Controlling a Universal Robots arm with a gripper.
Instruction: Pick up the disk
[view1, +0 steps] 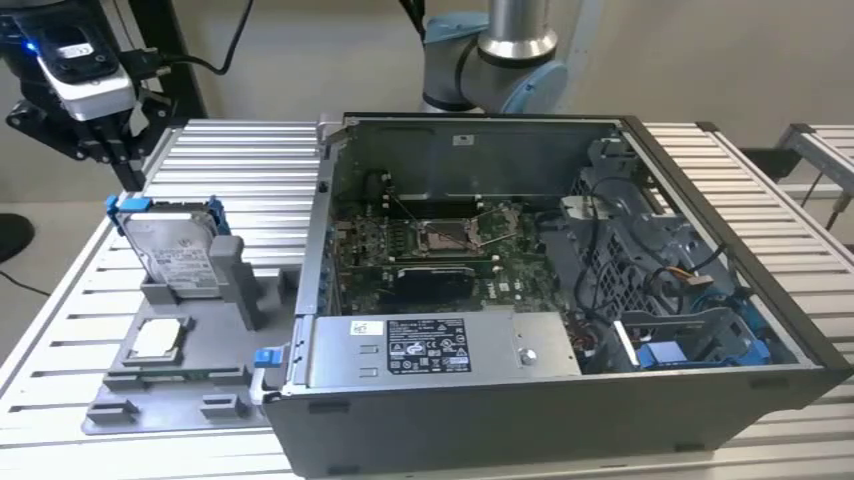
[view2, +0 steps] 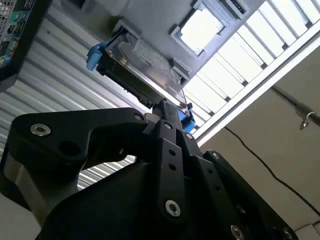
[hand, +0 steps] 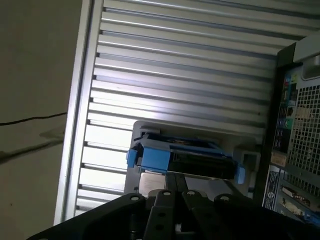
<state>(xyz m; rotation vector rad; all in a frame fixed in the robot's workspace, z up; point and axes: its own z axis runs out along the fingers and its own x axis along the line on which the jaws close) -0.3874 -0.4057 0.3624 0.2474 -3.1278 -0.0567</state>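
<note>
Gripper (view1: 123, 170) w/ nothing held, closed, hard drive (view1: 174, 250) just below it, upright in grey stand (view1: 238, 285).

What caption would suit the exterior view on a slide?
The hand hangs over the disk, propped in a grey holder beside the open computer case.

Exterior view: raised, angled down over the slatted surface (view1: 227, 150) and the open computer case (view1: 534, 400). Both wrist views: close, facing the disk (view2: 145, 62) and the same surface.
</note>
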